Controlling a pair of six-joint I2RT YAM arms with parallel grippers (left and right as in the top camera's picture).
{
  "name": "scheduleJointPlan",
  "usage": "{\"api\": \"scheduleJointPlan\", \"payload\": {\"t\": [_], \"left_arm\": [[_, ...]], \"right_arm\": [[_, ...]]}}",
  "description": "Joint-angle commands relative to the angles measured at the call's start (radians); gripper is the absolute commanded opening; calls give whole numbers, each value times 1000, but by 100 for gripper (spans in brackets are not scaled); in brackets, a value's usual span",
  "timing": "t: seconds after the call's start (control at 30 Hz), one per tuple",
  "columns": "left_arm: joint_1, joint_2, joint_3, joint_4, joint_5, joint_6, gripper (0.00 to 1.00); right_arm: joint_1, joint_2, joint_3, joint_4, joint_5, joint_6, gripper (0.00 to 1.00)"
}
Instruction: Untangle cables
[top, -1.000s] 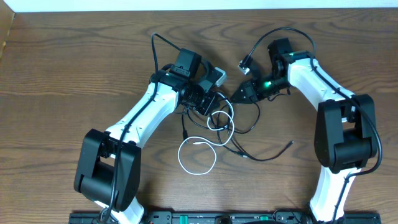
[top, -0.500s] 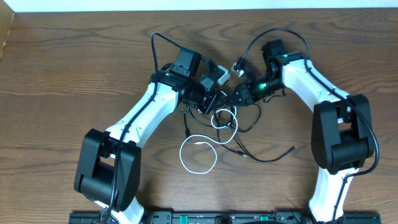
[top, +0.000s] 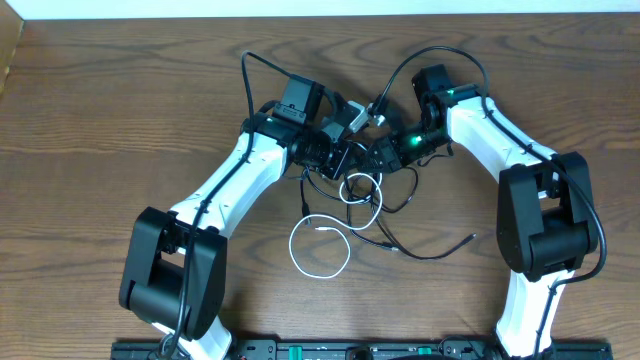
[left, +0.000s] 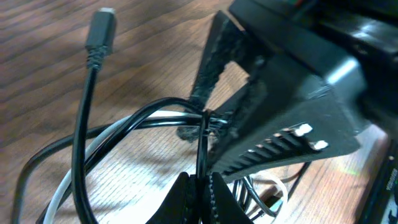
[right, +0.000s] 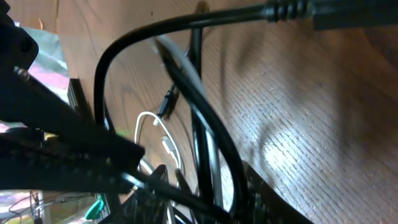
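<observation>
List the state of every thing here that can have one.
left gripper: shut on one of the black cables.
right gripper: at the tangle, jaws around black cables; whether it grips cannot be told.
black cables: tangled, crossing between the two grippers.
white cable: looped on the table, its upper part caught in the tangle.

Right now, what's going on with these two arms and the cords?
Both arms meet over a tangle of thin cables on the wooden table. The left end effector is shut on a black cable, just below the knot. The right end effector stands open, its fingers either side of that knot. A white cable runs through the bundle; nothing is separated yet.
</observation>
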Motion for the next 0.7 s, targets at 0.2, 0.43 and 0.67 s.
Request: {"api": "scheduleJointPlan", "payload": {"t": [0.2, 0.43, 0.67], "left_arm": [[0, 8, -7, 23, -32, -152, 8], [0, 8, -7, 72, -6, -216, 8], [0, 8, -7, 79, 29, -227, 8]], "right_arm": [[-115, -33, -5, -72, -215, -109, 31], [-119, -32, -6, -75, -213, -109, 28], [-82, -32, -6, -67, -211, -109, 27]]}}
